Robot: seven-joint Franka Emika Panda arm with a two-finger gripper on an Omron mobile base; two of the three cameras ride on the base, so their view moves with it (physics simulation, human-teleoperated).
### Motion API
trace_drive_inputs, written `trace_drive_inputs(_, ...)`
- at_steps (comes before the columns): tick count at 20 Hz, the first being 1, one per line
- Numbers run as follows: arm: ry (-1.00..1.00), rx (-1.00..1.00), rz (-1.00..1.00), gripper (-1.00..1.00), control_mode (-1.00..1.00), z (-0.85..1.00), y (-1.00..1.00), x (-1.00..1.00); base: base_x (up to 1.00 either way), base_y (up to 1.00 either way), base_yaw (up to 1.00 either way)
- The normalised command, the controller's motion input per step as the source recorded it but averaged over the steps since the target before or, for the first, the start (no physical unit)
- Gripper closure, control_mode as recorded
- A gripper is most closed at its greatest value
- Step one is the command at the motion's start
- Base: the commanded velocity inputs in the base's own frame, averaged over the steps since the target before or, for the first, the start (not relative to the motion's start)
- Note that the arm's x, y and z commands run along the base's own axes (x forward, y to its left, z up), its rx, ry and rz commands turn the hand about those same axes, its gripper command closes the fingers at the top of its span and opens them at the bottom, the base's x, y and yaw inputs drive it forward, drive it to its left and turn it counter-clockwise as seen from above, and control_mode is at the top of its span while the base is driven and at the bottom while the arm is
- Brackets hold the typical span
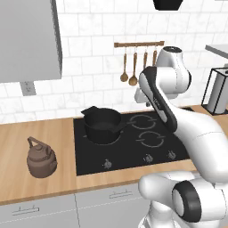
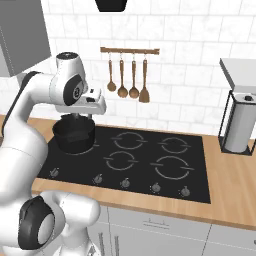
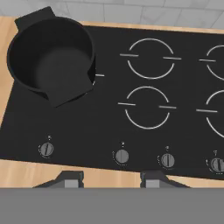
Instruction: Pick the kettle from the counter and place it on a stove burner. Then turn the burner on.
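Wood counter (image 1: pixel 53 187): kettle (image 1: pixel 41 158) left of stove (image 3: pixel 109 127) | black pot (image 3: pixel 51 59) far-left burner | my gripper (image 3: pixel 109 179) above knobs, part-open, holding nothing

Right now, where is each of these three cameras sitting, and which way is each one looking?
Left base view: behind the arm's left, facing the light-brown wood-grain counter, squat dark-brown kettle and black stovetop; white arm fills the right.
Right base view: behind the arm's right, facing the stovetop; arm at left, gripper above the black saucepan.
Hand view: looks down past the fingertips at the stovetop.
All three share the saucepan.
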Motion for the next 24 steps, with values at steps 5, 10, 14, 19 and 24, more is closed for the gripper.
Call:
trace_drive_inputs(5,0.02,-0.02,0.00,-1.00,-1.00,-0.03,0.00,0.00,0.00,0.00,0.00)
trace_drive_inputs(10,-0.05,-0.02,0.13,-1.00,-1.00,-0.02,0.62,-0.76,0.00,0.00,0.00)
trace_drive_inputs(14,-0.22,0.00,0.22,-1.00,-1.00,-0.01,1.00,-0.98,0.00,0.00,0.00)
trace_drive_inputs(19,-0.14,0.00,0.30,-1.00,-1.00,-0.19,1.00,-0.75,0.00,0.00,0.00)
trace_drive_inputs(24,-0.05,0.04,0.26,-1.00,-1.00,-0.22,1.00,-0.18,0.00,0.00,0.00)
